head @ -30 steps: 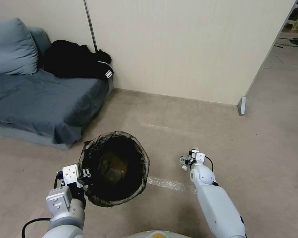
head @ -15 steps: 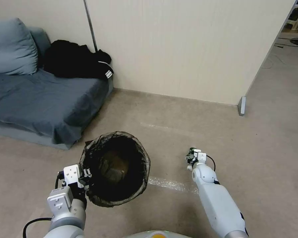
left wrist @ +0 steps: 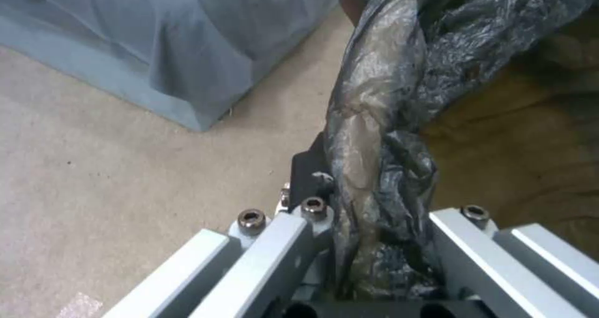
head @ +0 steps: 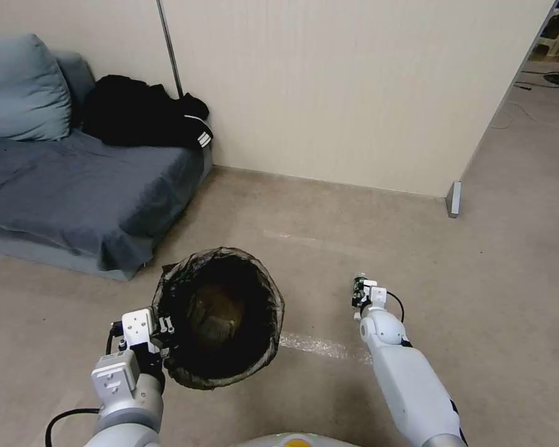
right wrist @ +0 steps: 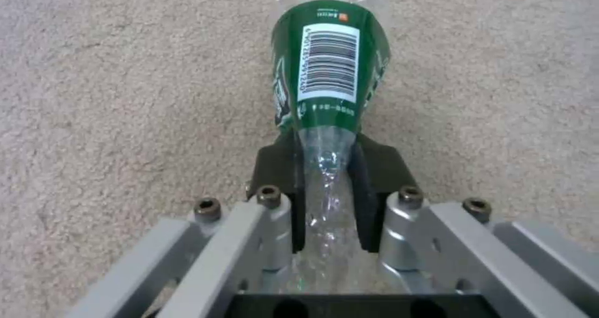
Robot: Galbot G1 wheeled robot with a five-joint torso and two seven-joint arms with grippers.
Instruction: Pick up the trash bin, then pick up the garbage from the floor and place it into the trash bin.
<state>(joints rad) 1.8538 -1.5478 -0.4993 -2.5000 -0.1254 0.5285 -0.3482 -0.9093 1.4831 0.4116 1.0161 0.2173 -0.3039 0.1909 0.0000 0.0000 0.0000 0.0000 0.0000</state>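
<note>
The trash bin [head: 220, 316], lined with a crinkled black bag, hangs above the floor with brown litter in its bottom. My left gripper [head: 163, 335] is shut on its left rim; the left wrist view shows the bag-covered rim [left wrist: 368, 135] pinched between the fingers. To the right, my right gripper [head: 358, 290] is low over the floor, shut on the garbage, a small clear bottle [right wrist: 329, 70] with a green label. The right wrist view shows its squashed middle clamped between the black pads [right wrist: 288, 177].
A blue-grey sofa [head: 74, 186] with a cushion and a black clothes heap [head: 146, 115] stands at the left. A beige wall panel [head: 354, 93] runs behind, ending at a grey foot [head: 454, 198]. Pale tape [head: 317, 345] marks the carpet between the arms.
The right gripper has moved and dropped slightly and closed from wide open, with the bottle now in its fingers. The left arm and bin have barely shifted.
</note>
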